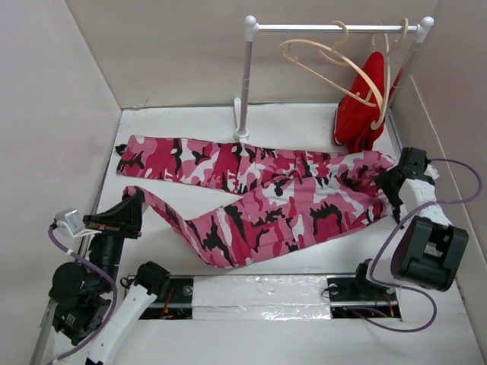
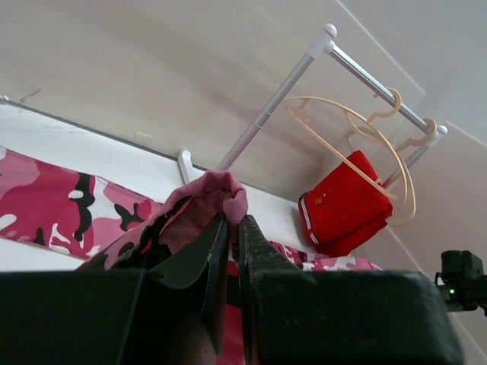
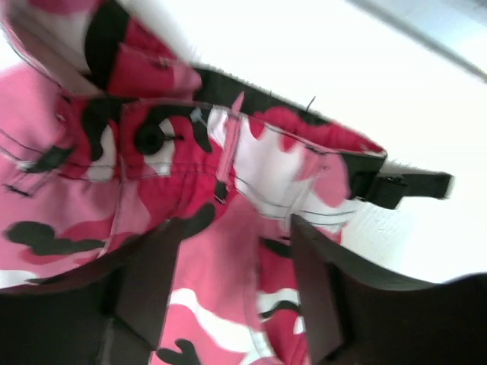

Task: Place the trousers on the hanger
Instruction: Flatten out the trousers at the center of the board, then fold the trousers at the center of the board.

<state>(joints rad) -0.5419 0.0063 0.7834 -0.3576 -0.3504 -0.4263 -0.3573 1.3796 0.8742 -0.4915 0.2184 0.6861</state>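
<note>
Camouflage fabric in pink, red, white and black: the trousers [image 1: 259,194] lie spread on the white desk [image 1: 304,122], long axis running left to right. The waistband points to your right side and both leg hems point left. The farther leg lies flat, its hem near the left wall. The nearer leg angles toward the front left corner, where its hem is raised off the desk.

Your left claw [image 1: 135,204] is closed tight on that raised hem; the left wrist view shows the pink hem pinched between the two fingers [image 2: 217,258].

Your right claw [image 1: 392,190] sits at the waistband end. Its fingers [image 3: 148,293] stand wide apart with the buttoned waist fabric lying between them, not clamped.

At the back, a white clothes rail [image 1: 335,28] carries two pale plastic hangers. The bare hanger [image 1: 335,55] hangs by its hook, tilted, its arm reaching left. The second hanger [image 1: 380,84] hangs just beside it to the right and bears a red garment [image 1: 358,122].
</note>
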